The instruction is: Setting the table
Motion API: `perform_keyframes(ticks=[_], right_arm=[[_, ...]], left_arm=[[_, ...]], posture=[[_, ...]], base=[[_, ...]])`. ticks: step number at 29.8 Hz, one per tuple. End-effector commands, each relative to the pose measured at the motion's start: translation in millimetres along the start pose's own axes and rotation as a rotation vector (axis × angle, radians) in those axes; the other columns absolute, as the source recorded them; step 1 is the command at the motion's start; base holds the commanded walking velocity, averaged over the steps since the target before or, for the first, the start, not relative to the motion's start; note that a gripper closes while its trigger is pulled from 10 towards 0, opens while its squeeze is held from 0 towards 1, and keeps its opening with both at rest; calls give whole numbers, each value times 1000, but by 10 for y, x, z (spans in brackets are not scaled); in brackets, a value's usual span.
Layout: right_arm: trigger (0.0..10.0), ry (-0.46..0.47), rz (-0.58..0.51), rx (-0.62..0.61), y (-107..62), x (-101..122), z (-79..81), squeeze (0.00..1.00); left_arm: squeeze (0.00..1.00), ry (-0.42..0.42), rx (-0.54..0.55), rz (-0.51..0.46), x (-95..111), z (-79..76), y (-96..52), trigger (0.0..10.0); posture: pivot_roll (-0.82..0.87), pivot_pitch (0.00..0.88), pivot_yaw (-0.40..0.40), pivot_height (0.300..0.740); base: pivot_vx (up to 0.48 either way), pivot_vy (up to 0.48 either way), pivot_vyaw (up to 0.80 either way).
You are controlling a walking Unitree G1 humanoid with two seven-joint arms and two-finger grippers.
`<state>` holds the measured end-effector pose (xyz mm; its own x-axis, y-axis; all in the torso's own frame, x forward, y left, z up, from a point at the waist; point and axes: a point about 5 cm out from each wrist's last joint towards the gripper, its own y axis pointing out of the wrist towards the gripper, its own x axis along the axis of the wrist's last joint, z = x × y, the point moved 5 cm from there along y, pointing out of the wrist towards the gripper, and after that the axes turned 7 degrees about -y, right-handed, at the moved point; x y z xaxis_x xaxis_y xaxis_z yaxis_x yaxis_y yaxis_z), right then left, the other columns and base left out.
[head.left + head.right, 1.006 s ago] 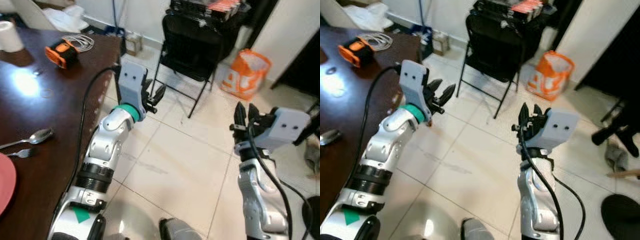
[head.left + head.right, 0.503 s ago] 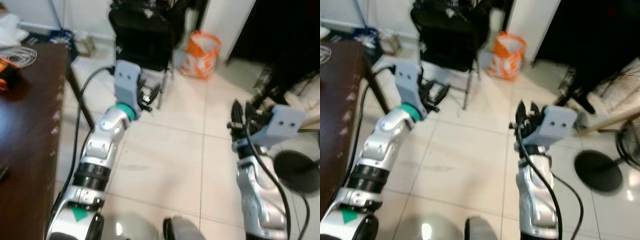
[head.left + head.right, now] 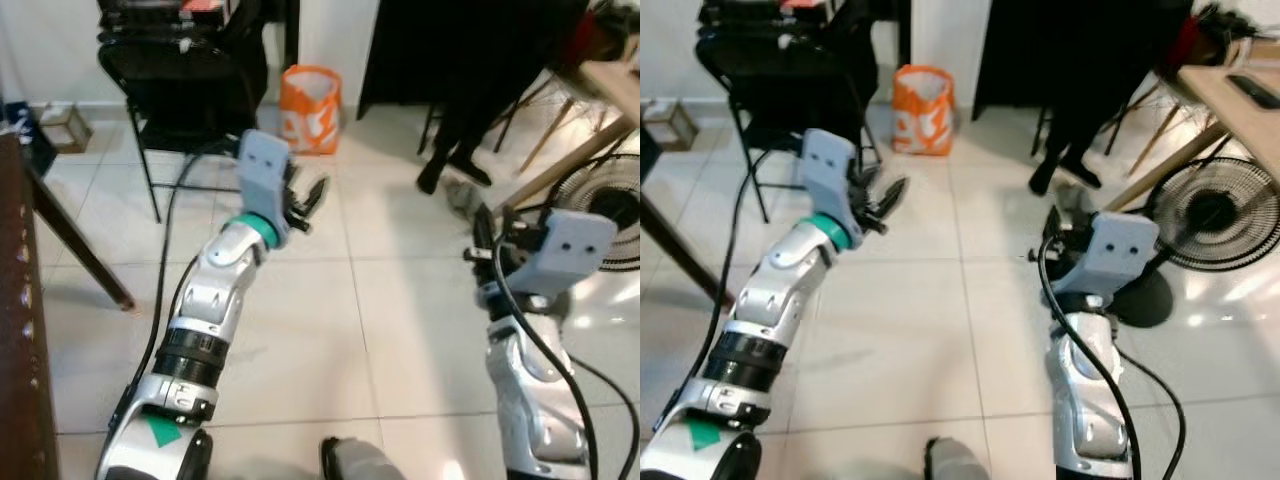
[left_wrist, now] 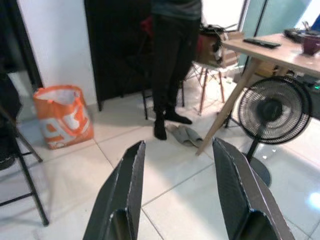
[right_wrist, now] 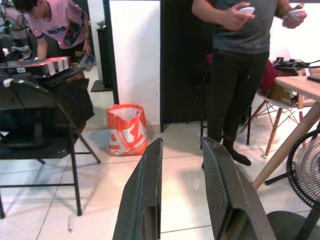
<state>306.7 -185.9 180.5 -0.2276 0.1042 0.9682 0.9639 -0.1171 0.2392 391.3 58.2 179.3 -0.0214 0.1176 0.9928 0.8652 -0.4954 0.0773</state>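
White tiled floor (image 3: pixel 370 300) fills my view, with the dark wooden table's edge (image 3: pixel 12 330) at far left, well apart from both claws. I see a black folding chair (image 3: pixel 185 75), an orange plastic bag (image 3: pixel 310 95) and a black pedestal fan (image 3: pixel 1220 215). Left gripper (image 3: pixel 305 200) hangs spread open, empty; right gripper (image 3: pixel 490 235) parted, empty.

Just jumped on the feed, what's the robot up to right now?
Nothing is being handled. The left gripper and right gripper are both open and empty, held out over the tiled floor. Ahead are a black folding chair, an orange bag, a floor fan and a standing person. The dark table's edge is at the robot's left.
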Motion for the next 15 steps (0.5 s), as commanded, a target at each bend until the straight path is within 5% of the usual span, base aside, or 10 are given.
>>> perform_keyframes(ticks=[1,4,15], right_arm=[[10000,-20,28,13,-8,-72,28,0],[10000,-88,41,20,-4,-110,6,0],[10000,-83,36,12,-9,-99,-14,0]], left_arm=[[0,10,20,40,-129,77,-52,10000],[0,25,15,58,-191,83,-78,10000],[0,21,39,9,-121,66,-55,10000]], posture=[[-6,0,26,740],[-3,0,22,740],[-10,0,26,740]], base=[[0,0,0],[0,0,0],[28,0,0]])
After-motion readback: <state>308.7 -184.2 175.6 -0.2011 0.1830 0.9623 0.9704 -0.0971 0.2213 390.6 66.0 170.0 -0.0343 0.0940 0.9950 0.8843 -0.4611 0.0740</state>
